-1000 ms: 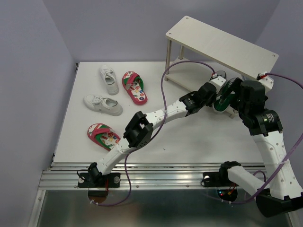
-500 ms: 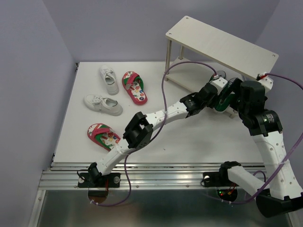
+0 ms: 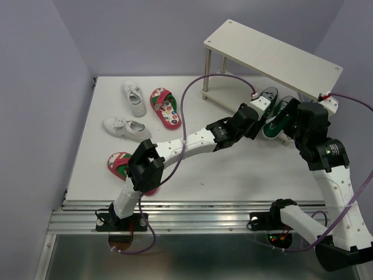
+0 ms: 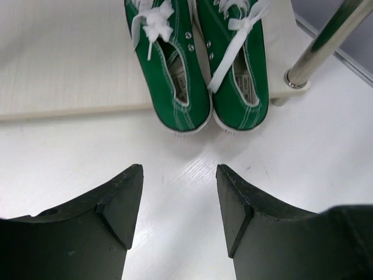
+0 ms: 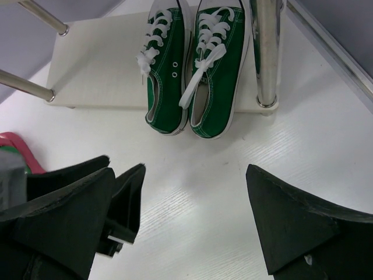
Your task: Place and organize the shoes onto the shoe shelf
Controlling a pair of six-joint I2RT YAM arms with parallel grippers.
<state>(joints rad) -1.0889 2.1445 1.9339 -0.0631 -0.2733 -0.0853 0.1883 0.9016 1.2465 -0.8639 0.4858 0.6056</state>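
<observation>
Two green sneakers (image 4: 169, 64) (image 4: 239, 70) stand side by side on the shoe shelf's lower board (image 4: 64, 64), heels just over its near edge. In the right wrist view the same sneakers (image 5: 166, 70) (image 5: 217, 70) sit beside a metal post. My left gripper (image 4: 179, 175) is open and empty, a short way back from their heels. The right gripper (image 5: 178, 175) is open wide, also empty, facing the pair. From above, both grippers (image 3: 262, 114) (image 3: 285, 119) crowd the shelf's (image 3: 274, 55) right end. Two white sneakers (image 3: 134, 97) (image 3: 126, 129) and two flip-flops (image 3: 165, 107) (image 3: 119, 163) lie on the table's left.
A shelf post (image 4: 320, 44) stands right of the sneakers. The left arm's elbow (image 3: 144, 166) hangs over the near flip-flop. Purple cables (image 3: 192, 93) loop over the table. Walls close in on the left and back.
The left gripper has opened and let go of a green sneaker, then drawn back from the shelf. The left arm's elbow swung left. The right arm barely moved.
</observation>
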